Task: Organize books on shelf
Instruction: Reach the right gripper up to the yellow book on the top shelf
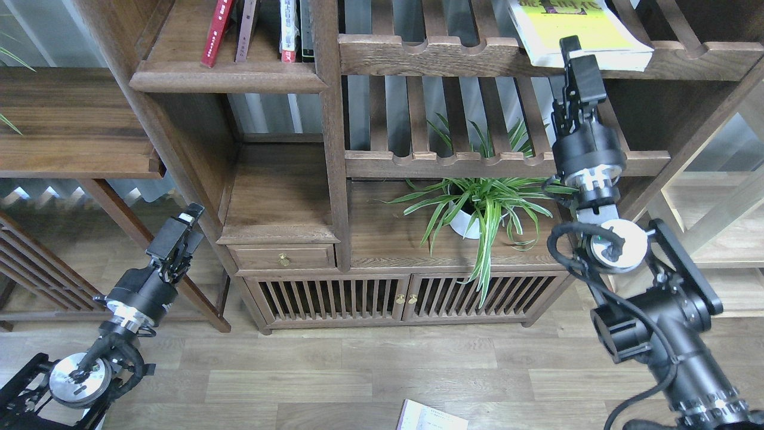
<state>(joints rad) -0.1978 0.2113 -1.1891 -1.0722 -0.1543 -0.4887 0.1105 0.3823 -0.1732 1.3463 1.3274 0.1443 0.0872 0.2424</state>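
The right gripper (574, 48) was raised in front of the upper slatted rack (430, 54), its tip against the front edge of the thick yellow-green book (576, 30) that lay flat just above it on that rack. Its fingers showed edge-on and dark, so I cannot tell whether they were spread or closed, nor whether they gripped the book. Well to its left stood the red book (216, 33), leaning upright on the solid dark-brown shelf (230, 80) beside thin mauve and white-red spines. Below the gripper sat a potted spider plant (477, 209). The left gripper (191, 216) hung low, well apart from the shelf; its fingers could not be told apart either. A pale book (430, 418) lay on the floor, far below both.
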